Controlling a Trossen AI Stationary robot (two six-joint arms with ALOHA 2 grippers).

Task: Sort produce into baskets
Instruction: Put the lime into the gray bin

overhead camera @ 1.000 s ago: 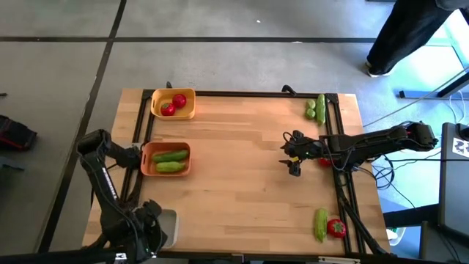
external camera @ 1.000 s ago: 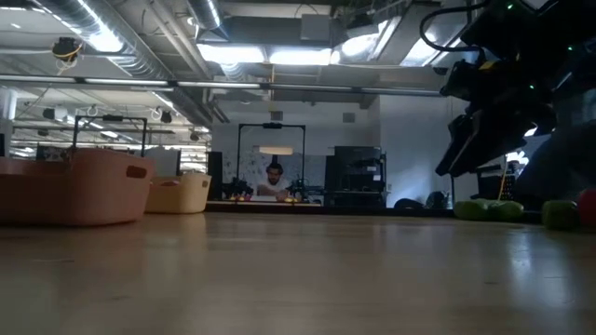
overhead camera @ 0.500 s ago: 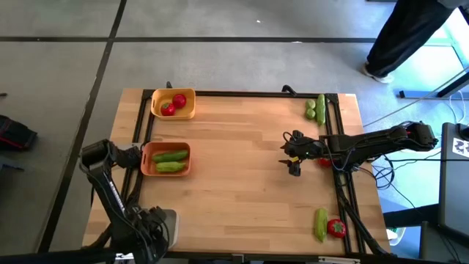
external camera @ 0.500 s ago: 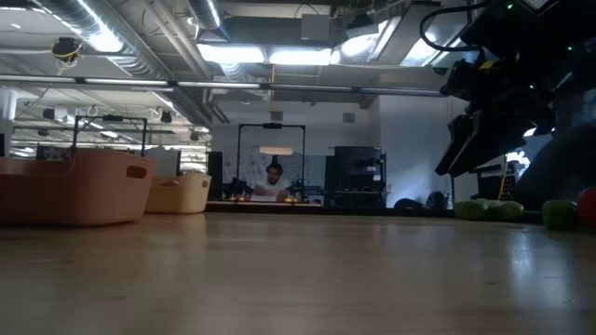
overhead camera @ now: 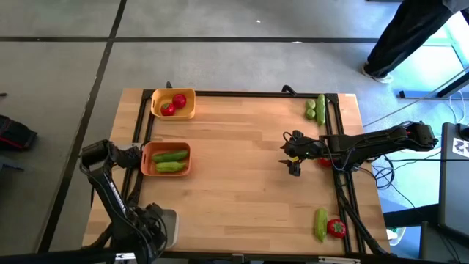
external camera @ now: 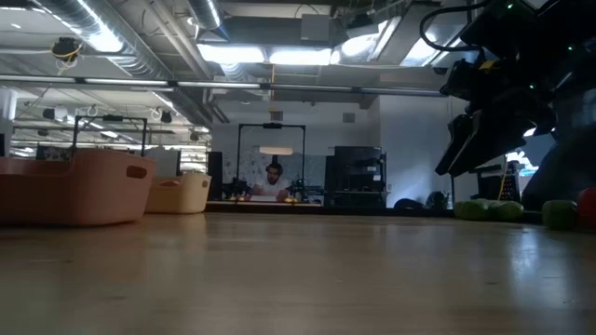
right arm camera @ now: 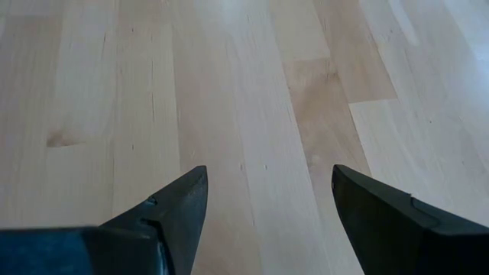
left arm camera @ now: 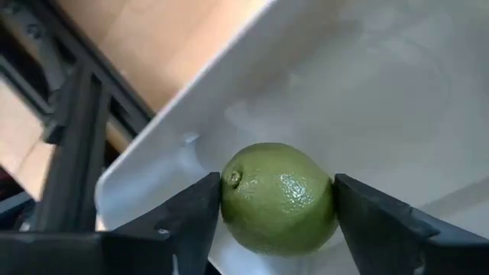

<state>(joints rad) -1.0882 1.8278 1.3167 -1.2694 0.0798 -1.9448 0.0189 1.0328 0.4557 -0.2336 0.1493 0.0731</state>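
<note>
My left gripper is opening around a pale-green lime just over the white-grey basket, which stands at the table's near left corner. The yellow basket holds red tomatoes. The orange basket holds two green cucumbers. My right gripper is open and empty above the bare table, right of the middle; the low view shows it too. Limes and a cucumber lie at the far right, and a cucumber and a tomato at the near right. My left gripper is letting go of the lime's two opposite sides between its two fingers, with the stem end beside one finger. The lime sits inside the white-grey basket's rim; I cannot tell whether it touches the basket's floor.
A black frame runs along the table's right side, and a black rail along its left side. A red piece shows partly under my right arm. A person stands beyond the far right corner. The table's middle is bare wood.
My left arm has come down a little over the white-grey basket, and is still moving.
</note>
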